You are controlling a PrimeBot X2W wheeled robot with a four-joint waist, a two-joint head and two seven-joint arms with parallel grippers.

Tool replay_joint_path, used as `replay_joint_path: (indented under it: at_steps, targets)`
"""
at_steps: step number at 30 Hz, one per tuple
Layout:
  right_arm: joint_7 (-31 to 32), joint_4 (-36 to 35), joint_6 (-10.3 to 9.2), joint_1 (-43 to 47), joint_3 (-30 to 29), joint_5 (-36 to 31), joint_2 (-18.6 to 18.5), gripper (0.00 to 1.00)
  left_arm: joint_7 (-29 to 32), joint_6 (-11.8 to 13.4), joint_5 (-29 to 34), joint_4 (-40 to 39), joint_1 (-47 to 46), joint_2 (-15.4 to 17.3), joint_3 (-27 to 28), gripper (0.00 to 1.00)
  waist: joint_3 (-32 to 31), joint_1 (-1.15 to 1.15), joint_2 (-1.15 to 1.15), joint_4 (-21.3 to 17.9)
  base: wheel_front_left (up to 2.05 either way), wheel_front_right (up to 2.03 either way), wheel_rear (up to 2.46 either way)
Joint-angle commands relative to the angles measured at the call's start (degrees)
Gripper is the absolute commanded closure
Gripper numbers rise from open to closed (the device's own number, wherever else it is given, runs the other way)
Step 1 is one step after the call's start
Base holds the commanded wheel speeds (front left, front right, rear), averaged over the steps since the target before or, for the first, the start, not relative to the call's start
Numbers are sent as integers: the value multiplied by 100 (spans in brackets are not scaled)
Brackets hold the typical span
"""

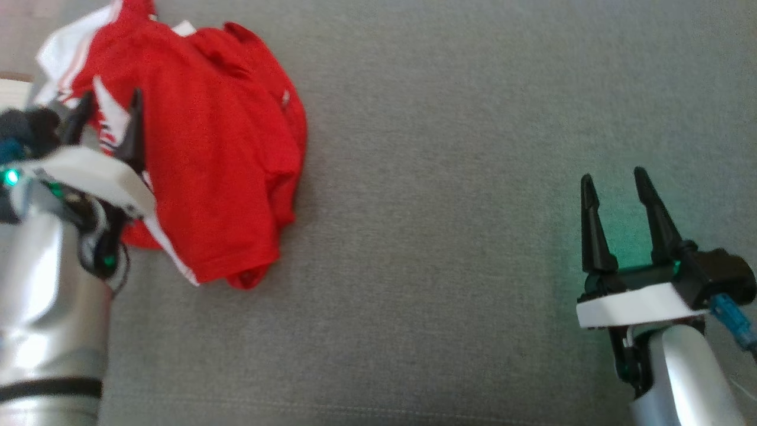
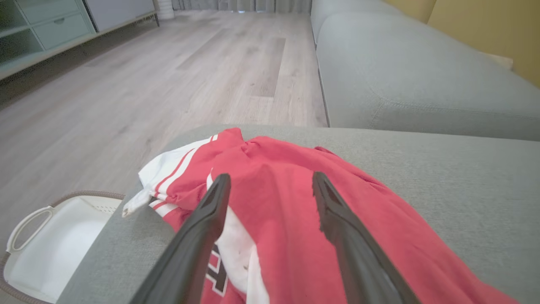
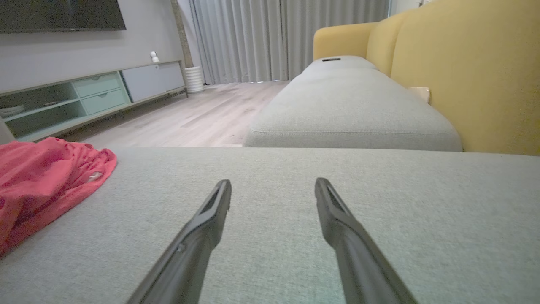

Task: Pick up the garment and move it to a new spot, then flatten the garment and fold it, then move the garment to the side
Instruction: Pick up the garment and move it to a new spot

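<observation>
Garment (image 1: 225, 160): red shirt with white striped trim, lying crumpled at the left end of the grey cushion (image 1: 449, 236). Some white fabric reached the cushion's left edge.
Left gripper (image 1: 112, 97): hovered over the left part of the heap with its 2 fingers spread wide, grasping nothing. Whether the tips touched the cloth could not be told.
Right gripper (image 1: 612, 177): sat well apart from the shirt over bare cushion, fingers likewise spread and empty.
Risk 1: a pinch that caught only the top layer would probably lift a single fold and drag the rest, leaving the heap more twisted for flattening.
Risk 2: because the heap sat so close to the edge, a pull toward the left could have tipped it off — the white basket (image 2: 90, 194) stood on the floor just below.
Edges: the cushion's left edge ran just beside the shirt, with the drop to the basket and the wooden floor (image 2: 168, 84) beyond it.
Open room: a broad bare stretch of cushion lay between the shirt and the right-hand fingers — judged the natural new spot, with space to spread the cloth flat.
</observation>
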Motion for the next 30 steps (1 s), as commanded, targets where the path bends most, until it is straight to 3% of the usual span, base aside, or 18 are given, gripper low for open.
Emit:
replay_joint_path:
  at_steps: [1,6,15,16,17,30]
  targets:
    - [-61,-228,-4,-202,112,-29,-34,0,109,-13,-120,-6,-304,312,128,0,230,-1,0,-216,0,0,0]
    - [-61,-289,-4,-310,96,-23,-34,0,575,-37,-426,748,-980,637,-204,0,472,-1,0,-360,0,0,0]
    - [-61,-305,-4,-406,72,-20,-34,0,647,-39,-991,1272,-1253,827,-825,0,640,-1,0,-428,0,0,0]
    - [-61,-302,-4,-410,70,-25,-34,0,622,-39,-1059,1316,-1272,831,-877,67,648,-1,0,-427,0,0,0]
    - [-61,-300,-4,-414,71,-29,-34,0,585,-40,-1117,1357,-1288,841,-928,100,652,-1,0,-426,0,0,0]
    - [-61,-126,-4,-327,136,47,-34,0,-833,-40,-1333,1242,-1598,997,-1103,100,122,-1,0,-360,0,0,0]
